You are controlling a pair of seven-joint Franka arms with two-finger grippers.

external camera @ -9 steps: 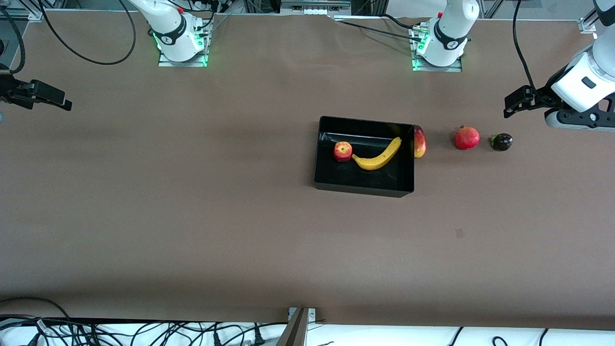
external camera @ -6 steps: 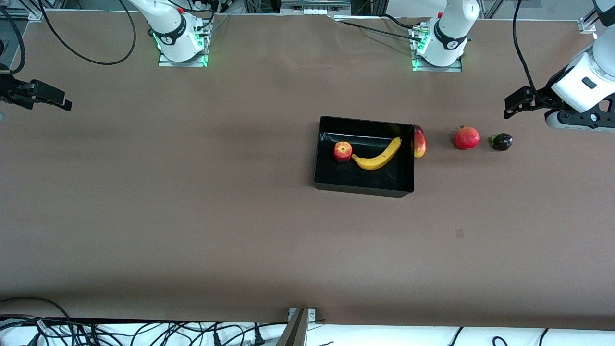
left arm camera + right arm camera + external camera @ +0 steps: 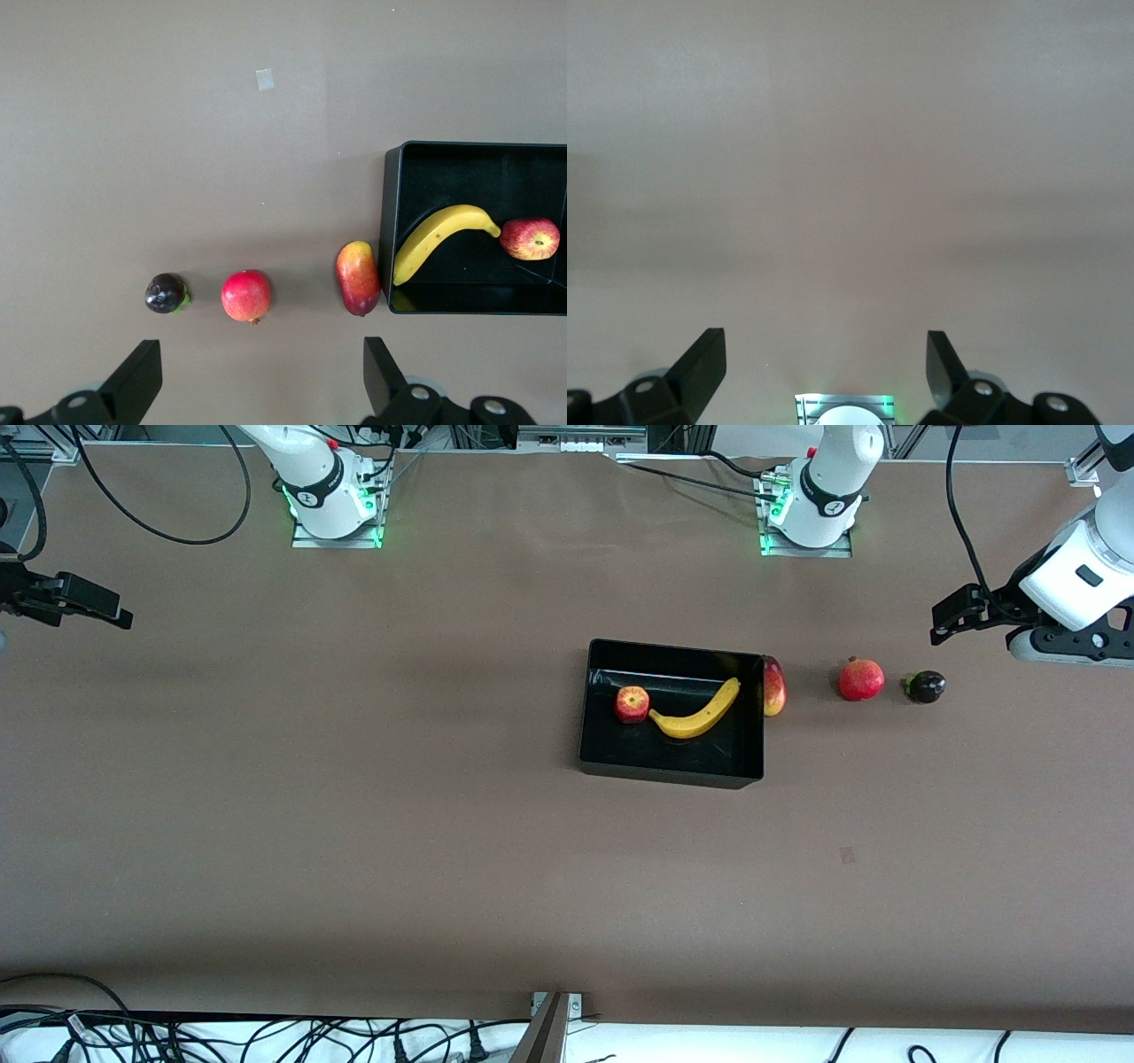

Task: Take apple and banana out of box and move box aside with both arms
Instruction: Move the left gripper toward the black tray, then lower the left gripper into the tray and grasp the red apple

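Black and glossy, the open box (image 3: 671, 713) sits on the brown bench (image 3: 354, 779) toward the left arm's end, holding the apple (image 3: 633, 704) and, touching it, the banana (image 3: 696, 712), whose long axis runs slantwise from the apple toward the box wall nearest the left arm. The left hand (image 3: 952, 615) hangs empty, fingers spread wide, over the bench near a dark purple fruit (image 3: 925, 686) and clearly farther from the box. The right hand (image 3: 84, 602) waits, equally wide and empty, over the bench's other end. Against the earlier frames, the left hand has shifted only slightly; fruit and box lie unchanged.
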